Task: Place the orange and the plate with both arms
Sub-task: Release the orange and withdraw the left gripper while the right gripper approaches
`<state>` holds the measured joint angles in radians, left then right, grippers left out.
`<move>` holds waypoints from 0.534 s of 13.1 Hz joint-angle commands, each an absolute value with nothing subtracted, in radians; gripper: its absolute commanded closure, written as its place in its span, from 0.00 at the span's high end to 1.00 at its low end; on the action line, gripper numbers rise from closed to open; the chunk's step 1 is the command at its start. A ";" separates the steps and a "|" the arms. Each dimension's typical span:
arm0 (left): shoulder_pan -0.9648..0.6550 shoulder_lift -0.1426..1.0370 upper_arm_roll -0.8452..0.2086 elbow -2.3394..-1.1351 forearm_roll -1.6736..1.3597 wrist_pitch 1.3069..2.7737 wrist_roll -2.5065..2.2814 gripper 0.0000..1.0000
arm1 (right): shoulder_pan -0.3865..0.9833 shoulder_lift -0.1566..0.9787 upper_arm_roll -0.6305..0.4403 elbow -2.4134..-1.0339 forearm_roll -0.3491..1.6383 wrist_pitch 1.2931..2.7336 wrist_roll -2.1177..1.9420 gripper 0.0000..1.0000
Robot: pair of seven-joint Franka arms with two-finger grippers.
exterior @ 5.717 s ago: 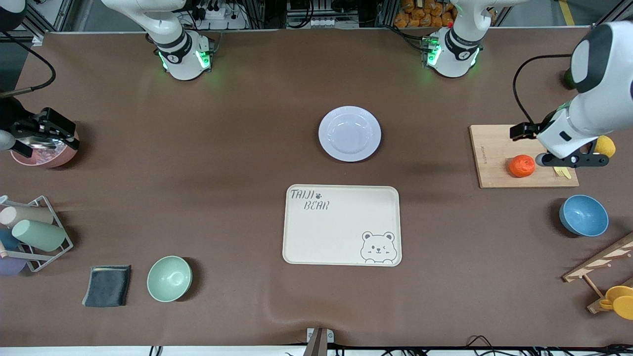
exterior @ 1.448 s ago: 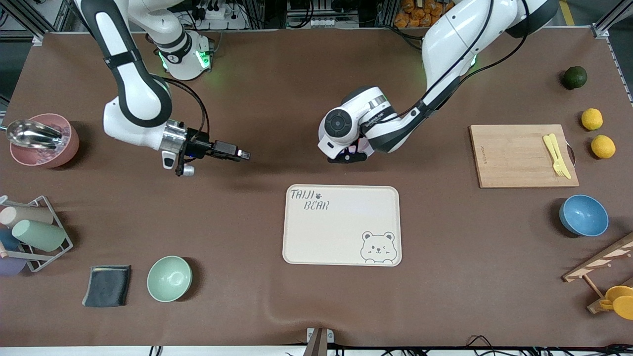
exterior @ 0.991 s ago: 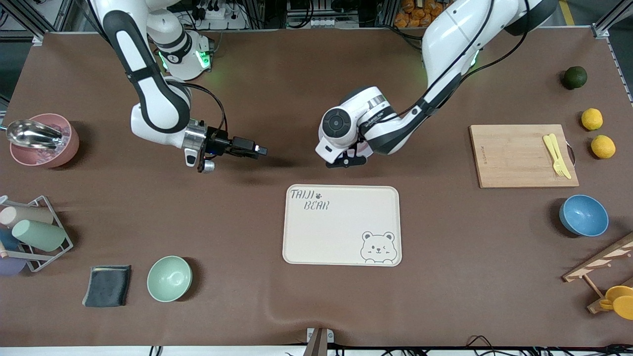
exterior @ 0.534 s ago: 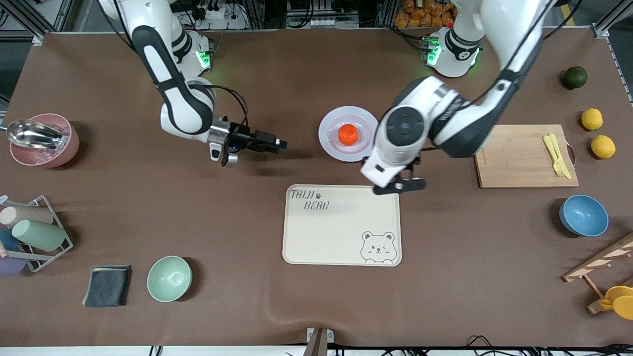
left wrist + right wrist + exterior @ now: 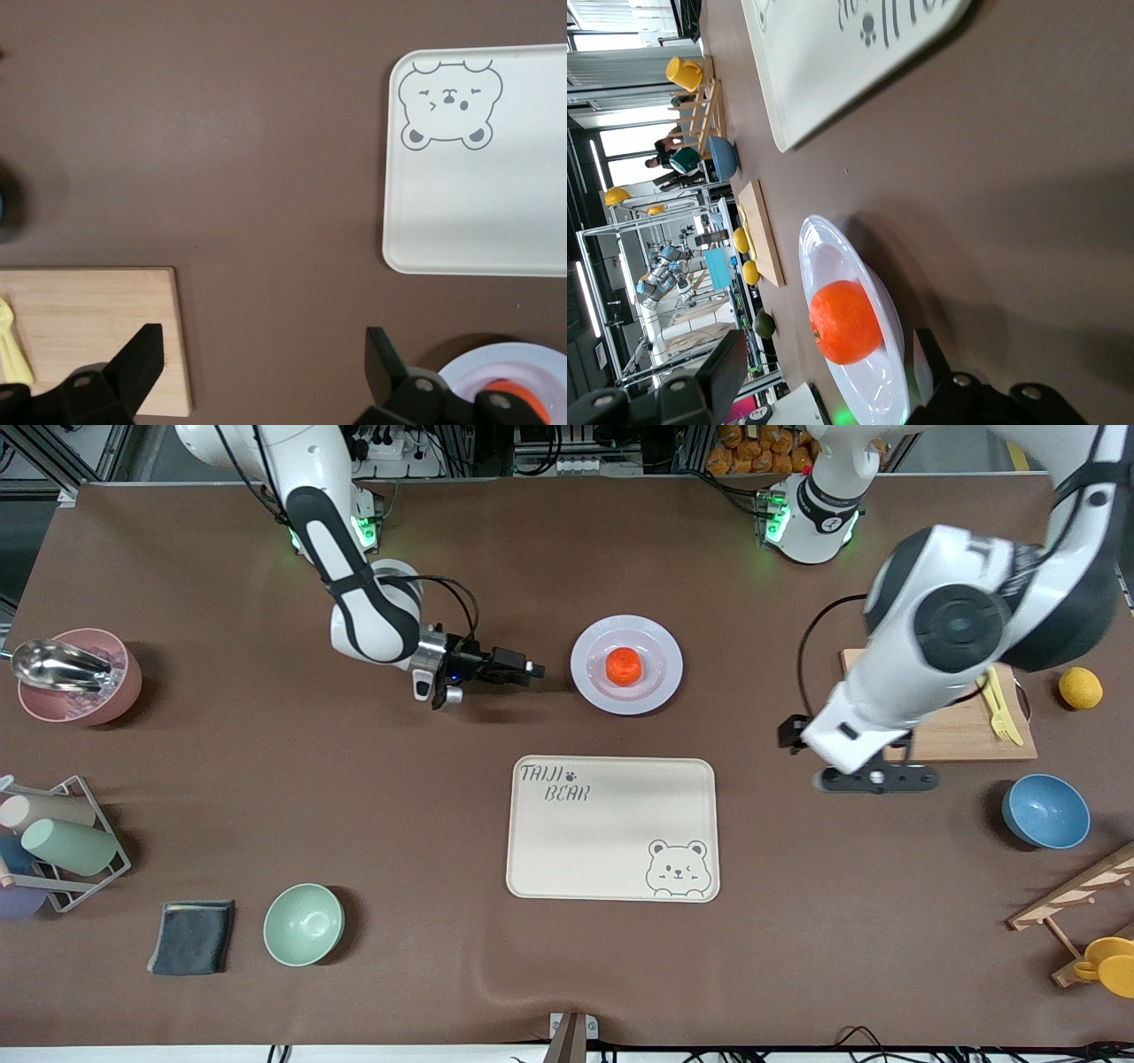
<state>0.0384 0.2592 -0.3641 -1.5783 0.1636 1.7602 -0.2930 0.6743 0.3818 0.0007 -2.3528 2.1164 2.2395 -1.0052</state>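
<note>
Orange (image 5: 624, 665) now on plate (image 5: 660, 689); left tool (image 5: 875, 779) withdrawn; right tool (image 5: 532, 674) approaching.

Red-orange orange (image 5: 624, 665) sat in ctr of pale plate (image 5: 664, 686), upright

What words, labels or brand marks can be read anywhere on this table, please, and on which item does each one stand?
"TAIJI BEAR", in two lines with a paw print after the first word: on the cream bear tray, at the corner diagonal to its winking bear drawing.
A small printed mark along the edge of the wooden cutting board: too small to read.
No other text is visible.
</note>
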 commanded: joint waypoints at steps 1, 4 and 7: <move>-0.080 0.086 -0.142 -1.675 0.068 1.752 -0.134 1.00 | 0.742 0.446 -0.011 -2.304 2.200 2.241 -1.045 0.76; -0.087 -0.003 -0.069 -1.663 0.060 1.602 -0.094 1.00 | 0.753 0.472 -0.011 -2.295 2.230 2.243 -1.057 0.68; -0.037 -0.050 -0.072 -1.645 0.057 1.517 -0.052 1.00 | 0.770 0.495 -0.011 -2.287 2.246 2.246 -1.061 0.64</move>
<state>-0.0566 -0.0072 -0.0742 -1.6276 0.0799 1.5534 -0.0896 0.7406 0.4694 0.0004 -2.3095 2.2015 2.2405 -1.0359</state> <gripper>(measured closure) 0.000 0.330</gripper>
